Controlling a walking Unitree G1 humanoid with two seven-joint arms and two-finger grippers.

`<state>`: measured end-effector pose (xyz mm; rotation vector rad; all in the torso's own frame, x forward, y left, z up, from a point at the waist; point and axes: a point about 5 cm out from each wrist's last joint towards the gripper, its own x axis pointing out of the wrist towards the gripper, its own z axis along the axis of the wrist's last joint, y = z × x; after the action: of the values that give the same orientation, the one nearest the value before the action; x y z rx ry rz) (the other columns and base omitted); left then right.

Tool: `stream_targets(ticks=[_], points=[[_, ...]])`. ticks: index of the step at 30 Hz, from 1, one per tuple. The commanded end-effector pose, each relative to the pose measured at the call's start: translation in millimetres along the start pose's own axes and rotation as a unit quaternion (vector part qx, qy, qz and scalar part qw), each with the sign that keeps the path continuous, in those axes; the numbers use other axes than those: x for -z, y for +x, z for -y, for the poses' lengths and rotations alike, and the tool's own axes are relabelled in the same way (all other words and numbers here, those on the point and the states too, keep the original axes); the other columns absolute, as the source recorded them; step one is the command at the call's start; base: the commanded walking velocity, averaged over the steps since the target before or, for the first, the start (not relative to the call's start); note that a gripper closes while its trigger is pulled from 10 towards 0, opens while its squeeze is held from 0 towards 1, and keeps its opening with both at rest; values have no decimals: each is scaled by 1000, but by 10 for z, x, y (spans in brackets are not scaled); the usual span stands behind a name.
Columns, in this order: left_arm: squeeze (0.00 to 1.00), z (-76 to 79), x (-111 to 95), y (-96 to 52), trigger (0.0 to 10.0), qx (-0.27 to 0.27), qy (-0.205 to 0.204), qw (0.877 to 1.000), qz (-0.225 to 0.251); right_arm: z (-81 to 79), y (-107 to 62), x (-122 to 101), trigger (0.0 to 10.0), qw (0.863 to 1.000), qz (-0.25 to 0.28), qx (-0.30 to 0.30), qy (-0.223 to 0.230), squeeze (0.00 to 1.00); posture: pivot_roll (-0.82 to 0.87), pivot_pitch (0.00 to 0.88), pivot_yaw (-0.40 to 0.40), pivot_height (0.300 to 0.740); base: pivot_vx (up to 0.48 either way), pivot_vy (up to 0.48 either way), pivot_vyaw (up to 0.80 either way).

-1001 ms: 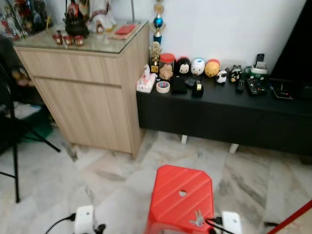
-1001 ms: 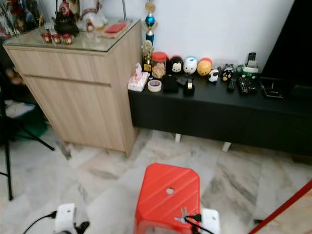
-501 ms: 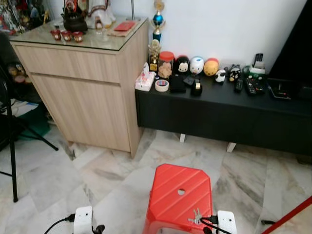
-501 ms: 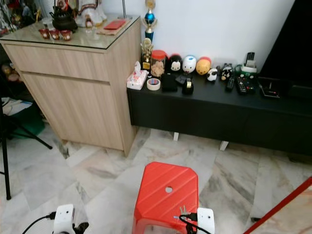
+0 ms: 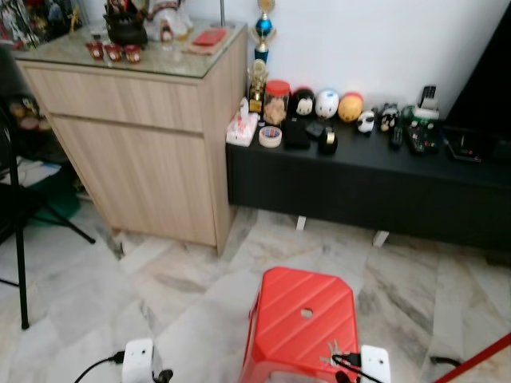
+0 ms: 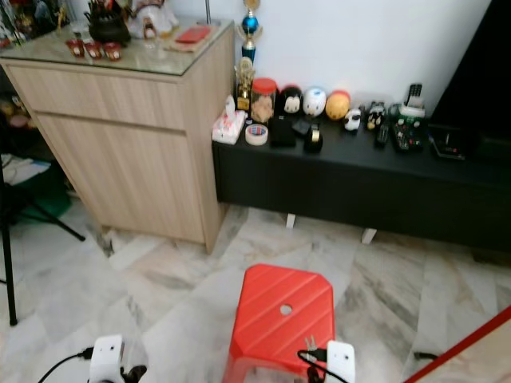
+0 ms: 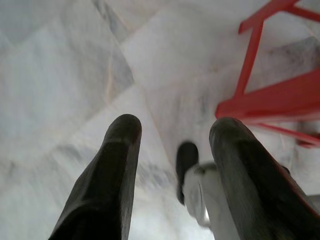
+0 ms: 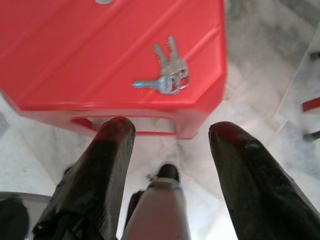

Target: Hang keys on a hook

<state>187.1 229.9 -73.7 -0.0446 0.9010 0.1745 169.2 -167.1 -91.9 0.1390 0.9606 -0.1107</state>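
Keys [image 8: 167, 74] lie flat on the red stool [image 8: 75, 50] top, near its front-right corner, touching nothing else. Your R gripper [image 8: 172, 150] hangs just off that stool edge, fingers spread wide, nothing held. L gripper [image 7: 172, 150] is high over the marble floor [image 7: 60, 65] beside the stool legs, also spread & empty. Wooden cabinet [image 5: 144, 136] & black TV bench [image 5: 367, 179] stand against the far wall.

Even bright indoor light; head views slightly soft; wrist views blurred, foreground defocused.
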Motion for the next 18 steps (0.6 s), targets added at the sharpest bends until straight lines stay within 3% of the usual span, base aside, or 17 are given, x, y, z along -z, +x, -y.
stream_targets(ticks=[1,18], points=[[0,46,29,1,10000,5,12,1000,-7,63,-10,29,10000,1000,-2,10,5,0,32,0,-37,740,0,360,0],[0,57,-21,8,10000,5,18,1000,6,58,-12,25,10000,1000,4,13,15,0,33,0,-35,740,0,21,0]])
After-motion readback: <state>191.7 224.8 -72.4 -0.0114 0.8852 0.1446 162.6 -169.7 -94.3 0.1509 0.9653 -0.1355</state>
